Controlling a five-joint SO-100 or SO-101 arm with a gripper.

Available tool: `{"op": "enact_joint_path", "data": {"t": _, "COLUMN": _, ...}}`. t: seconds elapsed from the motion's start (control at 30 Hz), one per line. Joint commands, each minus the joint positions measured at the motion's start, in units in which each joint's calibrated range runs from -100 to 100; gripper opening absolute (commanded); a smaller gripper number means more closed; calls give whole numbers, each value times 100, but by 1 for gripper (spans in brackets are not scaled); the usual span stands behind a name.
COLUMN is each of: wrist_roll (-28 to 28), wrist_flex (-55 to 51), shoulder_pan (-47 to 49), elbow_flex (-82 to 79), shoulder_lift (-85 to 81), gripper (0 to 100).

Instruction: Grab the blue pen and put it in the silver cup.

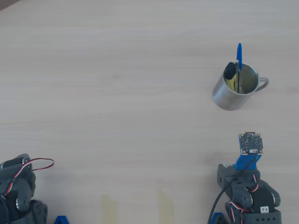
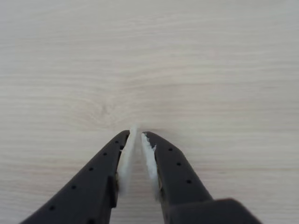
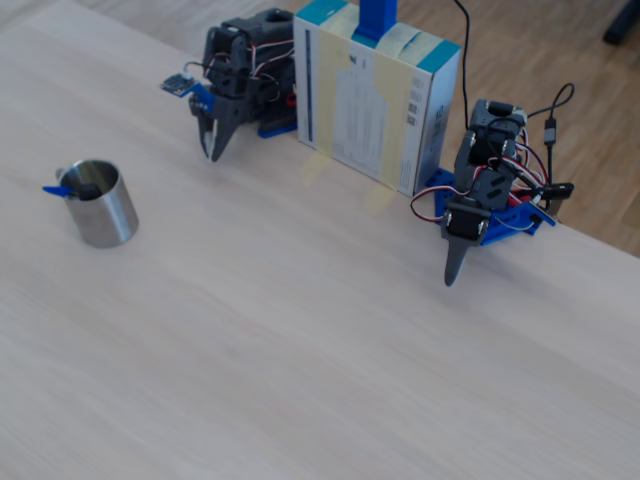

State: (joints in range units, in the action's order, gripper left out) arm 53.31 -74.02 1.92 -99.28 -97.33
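The silver cup (image 1: pixel 225 97) stands upright at the right of the overhead view, its handle pointing right. The blue pen (image 1: pixel 239 55) stands inside it, leaning on the far rim with its blue cap sticking out. The fixed view shows the cup (image 3: pixel 108 218) at the left, with the pen's cap (image 3: pixel 55 190) poking over its rim. My gripper (image 2: pixel 136 135) hangs over bare wood in the wrist view, its padded fingers nearly touching with nothing between them. In the fixed view the gripper (image 3: pixel 212 150) points down, well to the right of the cup.
A thick yellow marker with a black cap (image 1: pixel 229 71) shares the cup. A second arm (image 3: pixel 480 205) stands at the right of the fixed view, beside a white and teal box (image 3: pixel 375 100). Two tape strips (image 1: pixel 110 207) lie near the table's front edge.
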Motion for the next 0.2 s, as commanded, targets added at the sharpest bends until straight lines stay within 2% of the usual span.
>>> {"op": "enact_joint_path", "data": {"t": 0.0, "wrist_roll": 22, "wrist_flex": -135, "shoulder_pan": 0, "elbow_flex": -45, "shoulder_lift": 41, "gripper": 4}}
{"op": "enact_joint_path", "data": {"t": 0.17, "wrist_roll": 22, "wrist_flex": -135, "shoulder_pan": 0, "elbow_flex": -45, "shoulder_lift": 41, "gripper": 4}}
